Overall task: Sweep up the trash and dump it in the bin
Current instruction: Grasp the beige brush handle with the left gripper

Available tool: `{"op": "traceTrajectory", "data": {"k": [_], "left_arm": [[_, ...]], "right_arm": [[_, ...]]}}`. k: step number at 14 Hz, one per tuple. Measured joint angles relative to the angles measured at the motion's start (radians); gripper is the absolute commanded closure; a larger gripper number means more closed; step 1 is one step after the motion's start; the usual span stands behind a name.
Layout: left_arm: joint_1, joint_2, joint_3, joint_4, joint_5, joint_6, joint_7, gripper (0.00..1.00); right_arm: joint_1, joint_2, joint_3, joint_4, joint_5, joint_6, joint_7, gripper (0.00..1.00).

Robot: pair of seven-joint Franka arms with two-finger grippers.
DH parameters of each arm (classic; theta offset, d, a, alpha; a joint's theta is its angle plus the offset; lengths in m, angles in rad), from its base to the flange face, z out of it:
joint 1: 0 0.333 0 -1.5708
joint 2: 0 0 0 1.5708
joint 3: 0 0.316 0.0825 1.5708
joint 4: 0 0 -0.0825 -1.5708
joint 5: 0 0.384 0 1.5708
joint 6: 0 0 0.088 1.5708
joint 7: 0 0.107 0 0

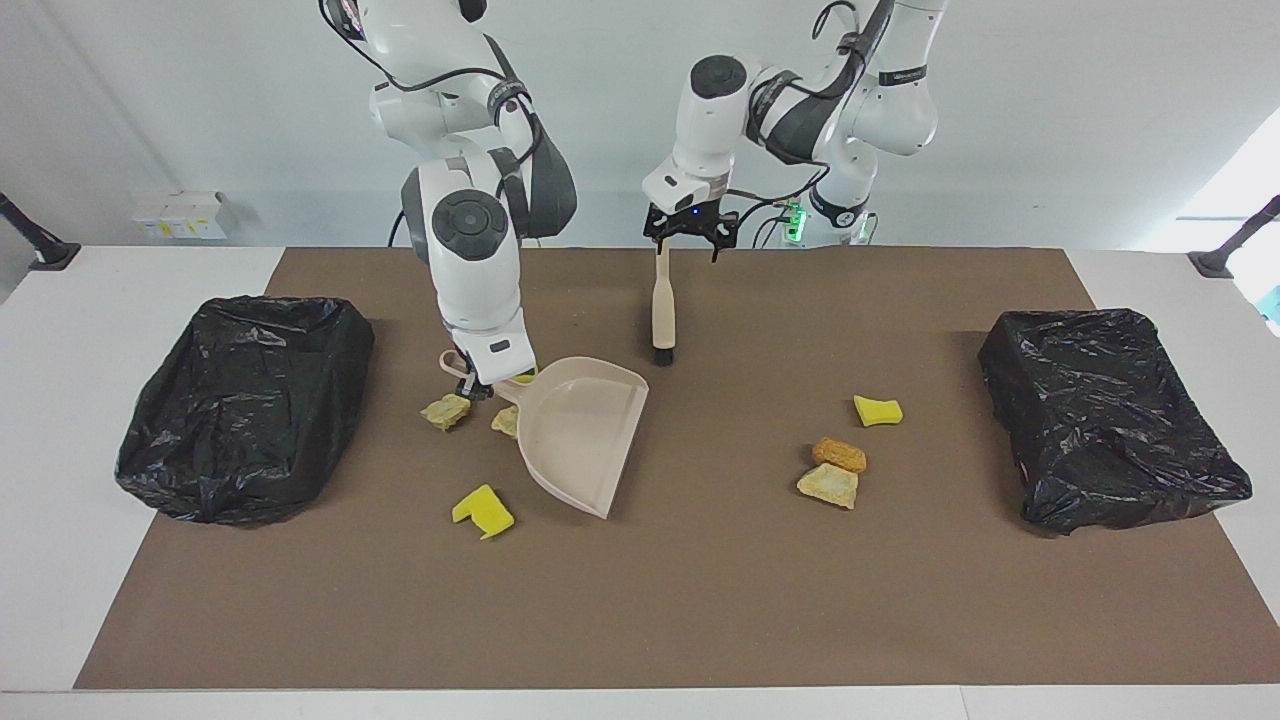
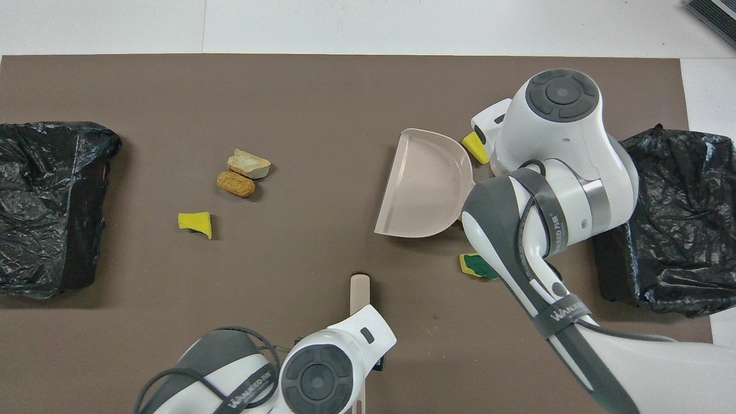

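Note:
My right gripper (image 1: 476, 388) is shut on the handle of the beige dustpan (image 1: 580, 430), which is held up above the brown mat (image 1: 700, 600) with its mouth turned toward the left arm's end. Several trash scraps lie around it: two tan lumps (image 1: 446, 410) by the handle, a yellow sponge (image 1: 482, 510), and a green-topped piece (image 2: 474, 265). A yellow sponge (image 1: 877, 410), an orange lump (image 1: 838, 454) and a tan lump (image 1: 828, 485) lie toward the left arm's end. My left gripper (image 1: 683, 238) hangs open over the top of the handle of the brush (image 1: 662, 300).
One black-bagged bin (image 1: 245, 400) stands at the right arm's end of the mat and another (image 1: 1105, 415) at the left arm's end. In the overhead view the right arm (image 2: 552, 190) hides its gripper and the left arm (image 2: 322, 368) covers most of the brush.

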Motion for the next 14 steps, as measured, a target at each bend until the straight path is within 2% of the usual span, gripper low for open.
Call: {"op": "traceTrajectory", "data": {"k": [1,3,9,14], "left_arm": [[-0.020,0.036,0.000,0.001,0.000,0.015,-0.004,0.00],[-0.046,0.060,0.000,0.000,0.000,0.020,-0.016,0.00],[-0.153,0.062,0.000,-0.048,0.000,0.024,-0.134,0.00],[-0.161,0.068,0.012,-0.053,0.000,0.044,-0.163,0.00]], "right_arm": [[0.000,0.000,0.000,-0.022,-0.001,0.026,-0.013,1.00],[0.000,-0.002,0.000,-0.065,-0.005,0.069,-0.019,1.00],[-0.013,-0.032,-0.005,-0.141,-0.007,0.136,-0.076,1.00],[-0.013,-0.040,-0.005,-0.150,-0.007,0.136,-0.076,1.00]]}}
